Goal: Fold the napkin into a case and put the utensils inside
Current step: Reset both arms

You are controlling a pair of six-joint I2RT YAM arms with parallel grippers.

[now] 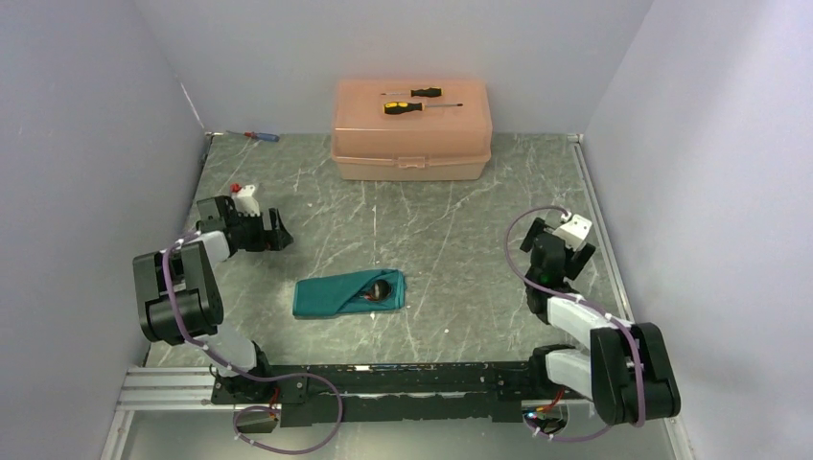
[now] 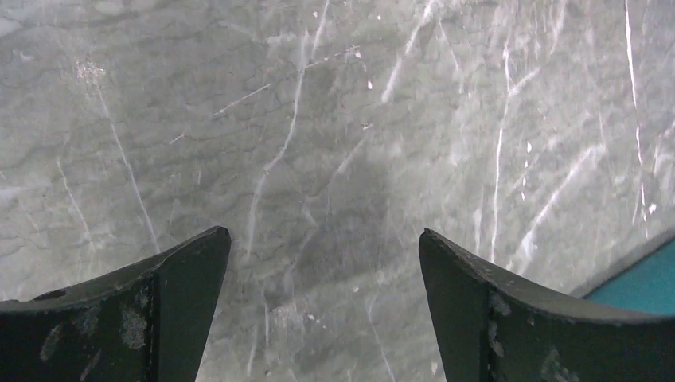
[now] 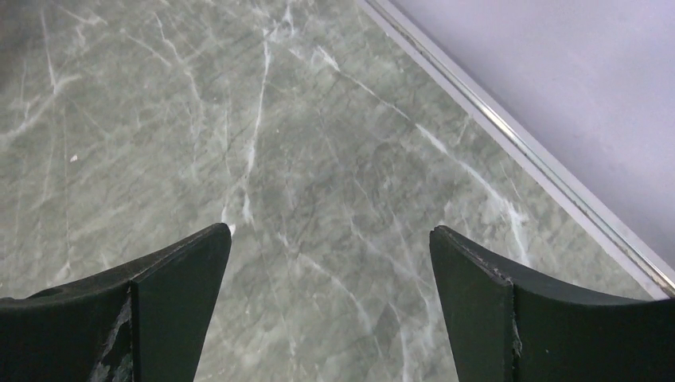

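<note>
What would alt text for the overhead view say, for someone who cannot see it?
A teal napkin case lies on the grey marble table, dark utensils tucked in its right end. The left arm and right arm flank it without touching; a peach box topped with two screwdrivers sits behind.

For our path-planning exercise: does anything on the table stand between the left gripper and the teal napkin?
Nothing visible does. Only marble table lies between the left gripper and the napkin; the peach box sits far behind, out of the path.
</note>
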